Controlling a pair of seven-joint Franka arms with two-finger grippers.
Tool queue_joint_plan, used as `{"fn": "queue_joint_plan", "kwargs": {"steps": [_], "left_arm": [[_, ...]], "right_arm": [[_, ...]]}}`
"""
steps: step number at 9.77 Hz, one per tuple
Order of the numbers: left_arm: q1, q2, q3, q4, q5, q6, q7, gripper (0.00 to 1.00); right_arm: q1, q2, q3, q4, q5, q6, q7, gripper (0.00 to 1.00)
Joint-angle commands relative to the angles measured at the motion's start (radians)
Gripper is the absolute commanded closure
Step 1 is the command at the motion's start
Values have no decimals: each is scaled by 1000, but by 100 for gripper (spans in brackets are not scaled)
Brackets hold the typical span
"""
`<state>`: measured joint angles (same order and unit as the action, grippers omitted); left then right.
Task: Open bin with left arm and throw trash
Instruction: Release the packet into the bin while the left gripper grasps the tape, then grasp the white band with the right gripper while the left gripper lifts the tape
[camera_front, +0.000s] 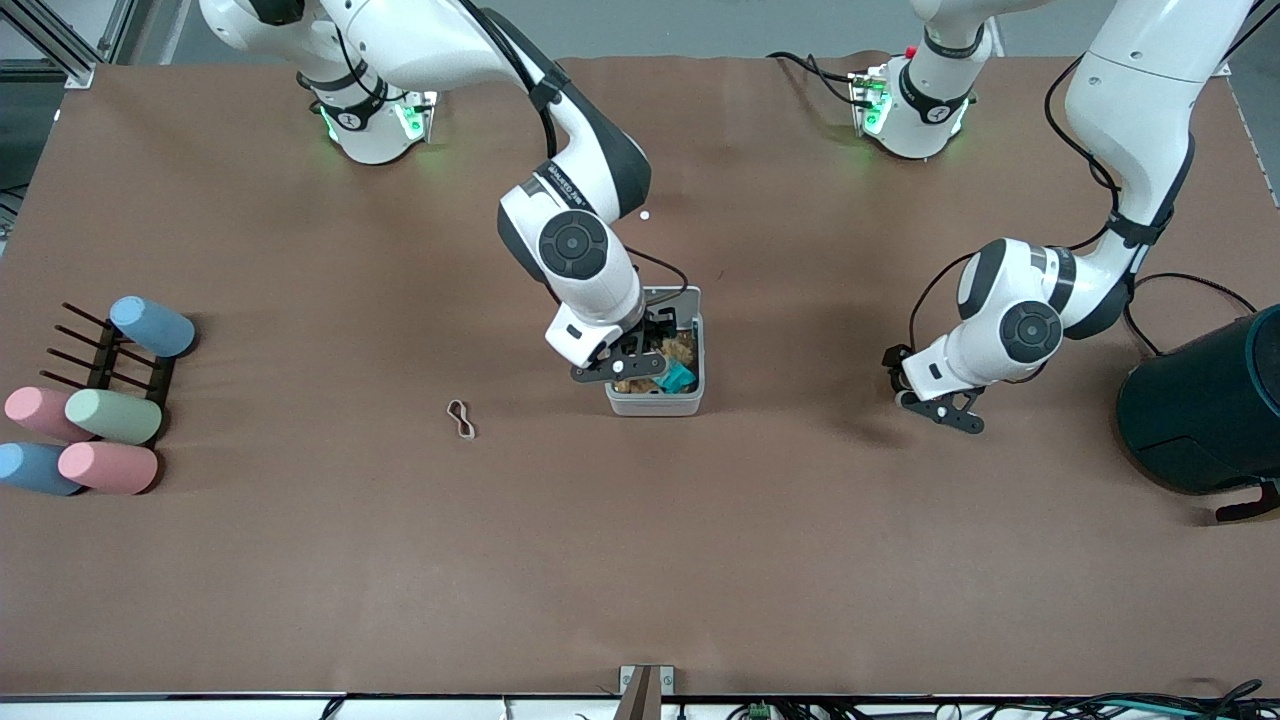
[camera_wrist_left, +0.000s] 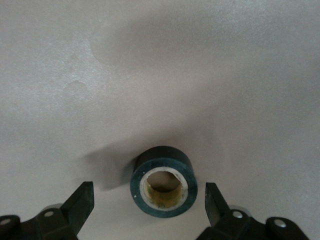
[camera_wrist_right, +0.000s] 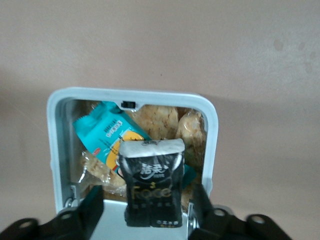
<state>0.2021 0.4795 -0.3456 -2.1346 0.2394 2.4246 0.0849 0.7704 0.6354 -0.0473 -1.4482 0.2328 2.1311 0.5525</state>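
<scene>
Pastel cylinders (camera_front: 90, 420): you see them lying on and around a dark rack (camera_front: 110, 360) at the right arm's end of the table (camera_front: 300, 560), well apart from everything else.

Rubber-band loop (camera_front: 461, 418): it lies flat on the table between the cylinders and the bin, nearer the bin and a little nearer to the front camera than it. Nothing touches it.

Right gripper (camera_front: 640, 360): you have it over the open bin, at the bin's edge toward the right arm's end. In the right wrist view its fingers (camera_wrist_right: 90, 212) stand wide apart, and the black foil packet (camera_wrist_right: 152, 182) sits upright between them, over the bin's mouth. The fingers do not touch the packet.

Bin (camera_front: 657, 401): it stands near the middle of the table with its top open. Inside, the right wrist view shows you a teal wrapper (camera_wrist_right: 107, 132) and clear crumpled wrappers (camera_wrist_right: 192, 132) with tan contents.

Left gripper (camera_front: 945, 410): it hangs low over the table between the bin and the dark drum, well apart from the bin. The left wrist view shows its fingers (camera_wrist_left: 80, 202) spread, one on each side of the black tape ring (camera_wrist_left: 164, 181), neither touching it.

Tape ring: it rests on the table with its brown core facing the wrist camera.

Dark teal drum (camera_front: 1205, 410): it stands at the left arm's end of the table.
</scene>
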Motion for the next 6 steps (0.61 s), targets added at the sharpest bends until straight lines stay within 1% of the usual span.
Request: {"fn": "queue_joint_plan", "kwargs": {"steps": [1,2,3,4,5,6], "left_arm": [[14,-4,-18,-27,0,36,-11,6],[14,-4,-24,-28,1,36,-10,22],[13,-4,-33,-28,0,36,-11,52],[13,-4,-35,-27,0,36,-17,76],[8,-4,-35,-25,0,34,-25,88],[3,-4,-36,-21,1,33,-25,97]], "right_arm": [[-40,-2,7,58,23,-32,3,0],[-83,-9,9,87,42,-96,-3,0],[-126,-29,4,110,40,-146,-19,0],[-187,-45,1,101,34,-155,-130,0],[-256,-49,1,63,36,-174,-311,0],[-332,-48,1,21,34,-168,-447,0]]}}
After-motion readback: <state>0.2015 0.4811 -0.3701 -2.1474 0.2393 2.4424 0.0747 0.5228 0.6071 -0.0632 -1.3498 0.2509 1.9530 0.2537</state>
